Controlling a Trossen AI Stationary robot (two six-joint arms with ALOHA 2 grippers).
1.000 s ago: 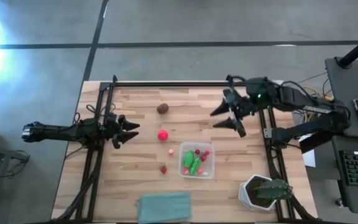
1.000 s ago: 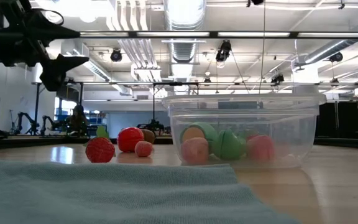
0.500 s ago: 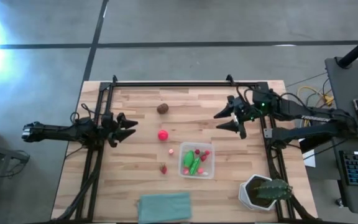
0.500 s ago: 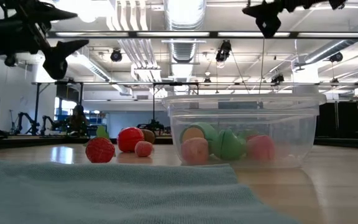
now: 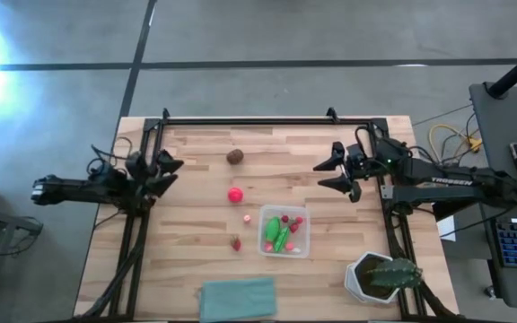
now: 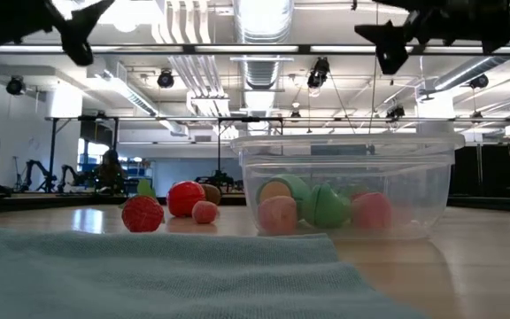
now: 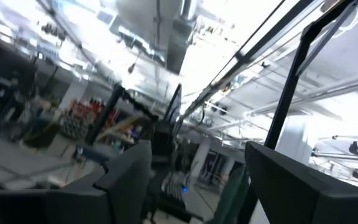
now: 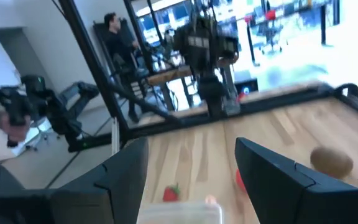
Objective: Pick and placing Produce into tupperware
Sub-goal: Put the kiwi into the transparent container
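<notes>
The clear tupperware (image 5: 284,232) (image 6: 348,186) sits on the table's near-right middle and holds a green elongated piece and several small red and pink pieces. On the wood lie a red ball (image 5: 235,194) (image 6: 185,198), a brown round piece (image 5: 235,156) (image 8: 331,160), a small red strawberry (image 5: 236,242) (image 6: 142,213) and a tiny pink piece (image 5: 245,218) (image 6: 204,212). My left gripper (image 5: 170,172) (image 7: 197,180) hovers open at the left rail, pointing upward. My right gripper (image 5: 319,176) (image 8: 191,180) hovers open above the table's right side, facing the produce.
A teal cloth (image 5: 238,298) lies flat at the near edge. A white pot with a green plant (image 5: 380,276) stands at the near-right corner. Black frame rails (image 5: 240,119) border the table on the left, right and far sides. Bare wood lies between the grippers.
My left gripper has drawn back toward the table's left edge and risen, tipping upward. My right gripper has come down and pulled slightly toward the right edge, staying open. The produce and the tupperware have not moved.
</notes>
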